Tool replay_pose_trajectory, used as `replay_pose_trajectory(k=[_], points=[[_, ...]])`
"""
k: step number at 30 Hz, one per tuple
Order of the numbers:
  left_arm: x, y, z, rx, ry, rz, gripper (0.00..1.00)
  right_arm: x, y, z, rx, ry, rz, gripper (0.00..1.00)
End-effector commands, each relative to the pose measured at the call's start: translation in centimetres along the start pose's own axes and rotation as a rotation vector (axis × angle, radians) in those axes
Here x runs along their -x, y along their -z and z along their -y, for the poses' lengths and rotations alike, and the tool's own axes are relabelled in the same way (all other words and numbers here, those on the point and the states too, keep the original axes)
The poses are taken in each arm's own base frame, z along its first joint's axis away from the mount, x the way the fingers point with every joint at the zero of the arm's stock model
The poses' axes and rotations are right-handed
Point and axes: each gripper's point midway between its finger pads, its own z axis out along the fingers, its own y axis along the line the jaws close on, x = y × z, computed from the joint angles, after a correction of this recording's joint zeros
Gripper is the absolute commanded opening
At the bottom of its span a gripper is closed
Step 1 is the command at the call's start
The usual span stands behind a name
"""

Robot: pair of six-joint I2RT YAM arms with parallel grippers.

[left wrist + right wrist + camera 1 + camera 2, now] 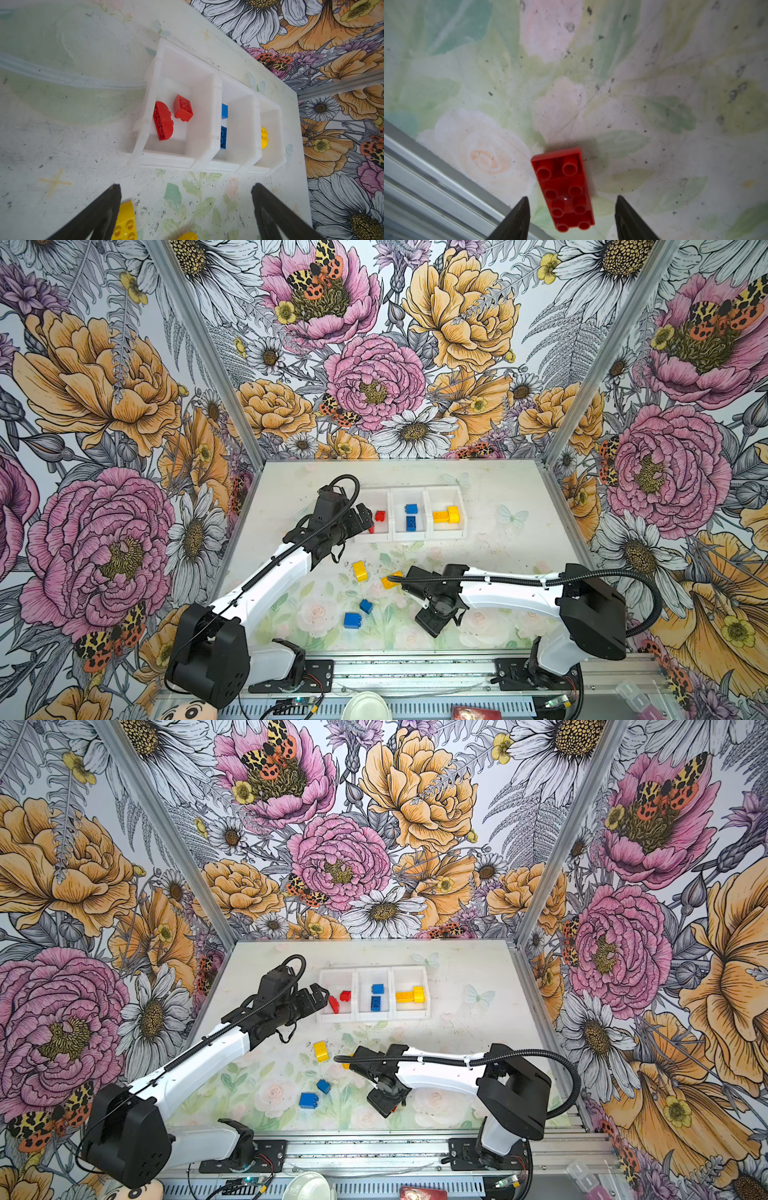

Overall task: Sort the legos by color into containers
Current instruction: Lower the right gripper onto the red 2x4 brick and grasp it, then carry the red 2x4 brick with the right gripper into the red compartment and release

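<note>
Reaching in from the left, the left gripper (365, 517) hovers at the left edge of a white plastic tray of 3 joined square bins (411, 536), its fingers spread wide and empty. The left bin holds 2 red pieces: a half-round red studded brick (163, 121) and a small square red brick (183, 110). The middle bin holds 2 blue bricks (411, 523), and the right bin holds yellow bricks (446, 515).

Nearer the front, on the pale floral tabletop (478, 547), lie a loose yellow oblong brick (360, 571), a second yellow brick (388, 581) partly hidden by the right arm, and 2 loose blue bricks (352, 620).

Further right, the right gripper (572, 198) points down over an oblong red brick (560, 172) lying flat on the tabletop, with 1 finger on either side, parted and not touching it.
</note>
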Motion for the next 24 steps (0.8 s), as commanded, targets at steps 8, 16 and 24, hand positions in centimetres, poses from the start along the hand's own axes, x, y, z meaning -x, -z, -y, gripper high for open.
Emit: replay_pose_trajectory(k=[8, 16, 24], points=[[0.19, 0.25, -0.34, -0.013, 0.036, 0.006, 0.99, 1.54, -0.33, -0.08, -0.028, 0.028, 0.018, 0.55], [0.08, 0.18, -0.57, -0.008, 0.041, 0.005, 0.99, 1.76, -0.59, -0.13, -0.031, 0.033, 0.01, 0.41], [-0.02, 0.27, -0.81, -0.003, 0.048, 0.007, 0.99, 1.82, -0.85, -0.23, -0.026, 0.032, -0.003, 0.41]])
